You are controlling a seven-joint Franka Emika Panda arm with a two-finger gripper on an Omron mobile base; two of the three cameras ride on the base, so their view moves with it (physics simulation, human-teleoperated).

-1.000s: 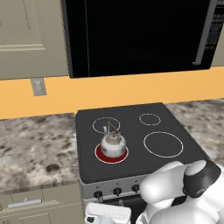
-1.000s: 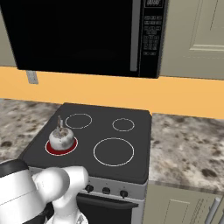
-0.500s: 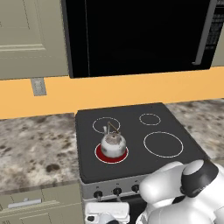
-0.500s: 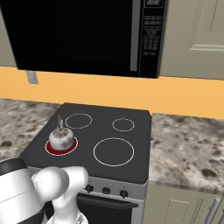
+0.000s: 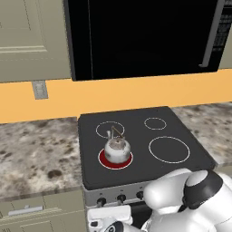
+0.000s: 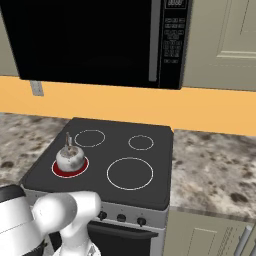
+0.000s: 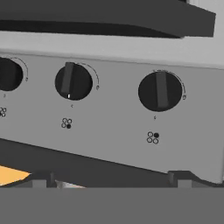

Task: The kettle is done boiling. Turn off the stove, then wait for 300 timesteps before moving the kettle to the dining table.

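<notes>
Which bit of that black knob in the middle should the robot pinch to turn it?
Best guess: pinch the raised bar across the middle knob, one finger on each long side, coming straight at the stove front panel. The bar stands slightly tilted, so the open jaws would have to roll to match. The round rim around it looks smooth and would likely slip. The burner under the kettle glows red.
</notes>
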